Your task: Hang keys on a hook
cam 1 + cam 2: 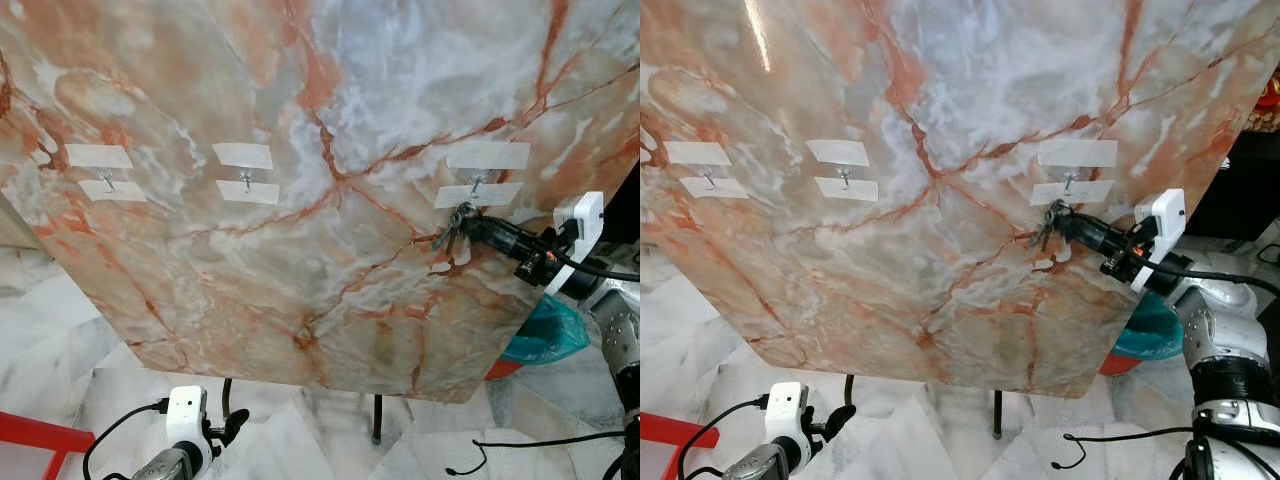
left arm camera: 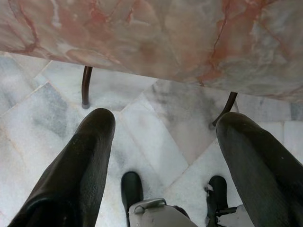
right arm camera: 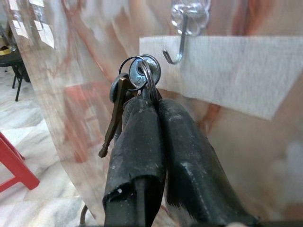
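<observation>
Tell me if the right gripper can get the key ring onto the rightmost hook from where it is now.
Probably yes. The right gripper, shut on the keys, holds them just below the rightmost hook, with nothing between ring and hook tip. It looks to need only a short lift and nudge toward the marble panel.

Silver jointed right arm [image 1: 1225, 340] with black bands, white wrist camera housing [image 1: 1160, 228], trailing black cables; both grippers have 2 long matte-black rubbery fingers [image 2: 71, 175].

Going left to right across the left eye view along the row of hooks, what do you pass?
Left hook → middle hook → keys, just below the right hook and pinched in the right gripper → white wrist camera.
</observation>
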Tool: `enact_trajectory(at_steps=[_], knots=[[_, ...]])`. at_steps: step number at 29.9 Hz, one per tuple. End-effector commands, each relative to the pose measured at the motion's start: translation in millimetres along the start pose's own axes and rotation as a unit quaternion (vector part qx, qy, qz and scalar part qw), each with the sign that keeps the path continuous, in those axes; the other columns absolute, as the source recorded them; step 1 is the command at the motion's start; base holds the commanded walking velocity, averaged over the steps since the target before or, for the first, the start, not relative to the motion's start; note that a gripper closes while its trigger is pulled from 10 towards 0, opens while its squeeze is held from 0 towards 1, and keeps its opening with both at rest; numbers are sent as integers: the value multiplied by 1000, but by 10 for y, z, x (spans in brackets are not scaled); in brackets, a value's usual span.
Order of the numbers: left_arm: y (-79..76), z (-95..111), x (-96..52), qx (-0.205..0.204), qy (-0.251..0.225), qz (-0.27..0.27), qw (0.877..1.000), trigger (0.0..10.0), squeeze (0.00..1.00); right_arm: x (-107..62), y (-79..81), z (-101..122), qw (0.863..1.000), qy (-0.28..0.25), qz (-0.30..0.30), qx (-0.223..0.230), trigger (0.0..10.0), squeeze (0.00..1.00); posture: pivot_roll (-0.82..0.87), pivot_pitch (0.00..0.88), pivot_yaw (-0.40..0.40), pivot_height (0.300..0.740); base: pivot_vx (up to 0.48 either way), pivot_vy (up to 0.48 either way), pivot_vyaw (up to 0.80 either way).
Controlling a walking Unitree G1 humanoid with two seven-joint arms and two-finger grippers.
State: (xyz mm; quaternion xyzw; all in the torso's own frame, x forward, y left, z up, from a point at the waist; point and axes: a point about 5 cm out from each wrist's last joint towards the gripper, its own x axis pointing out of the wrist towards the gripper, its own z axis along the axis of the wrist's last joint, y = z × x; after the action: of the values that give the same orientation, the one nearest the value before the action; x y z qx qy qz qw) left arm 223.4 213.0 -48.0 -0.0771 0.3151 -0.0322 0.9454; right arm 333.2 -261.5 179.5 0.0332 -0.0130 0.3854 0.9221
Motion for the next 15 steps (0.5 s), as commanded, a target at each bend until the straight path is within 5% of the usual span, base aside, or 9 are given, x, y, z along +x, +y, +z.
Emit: enact_trajectory(at_steps=[1, 15], knots=[[20, -29, -12, 1, 11, -1, 1000, 10000, 0, 7, -9, 103, 1000, -12, 10, -18, 10000, 0, 58, 62, 50, 740, 0, 0, 0], [30, -34, -18, 1, 12, -1, 1000, 10000, 0, 57, -22, 133, 1000, -15, 17, -16, 10000, 0, 61, 67, 52, 740, 0, 0, 0]])
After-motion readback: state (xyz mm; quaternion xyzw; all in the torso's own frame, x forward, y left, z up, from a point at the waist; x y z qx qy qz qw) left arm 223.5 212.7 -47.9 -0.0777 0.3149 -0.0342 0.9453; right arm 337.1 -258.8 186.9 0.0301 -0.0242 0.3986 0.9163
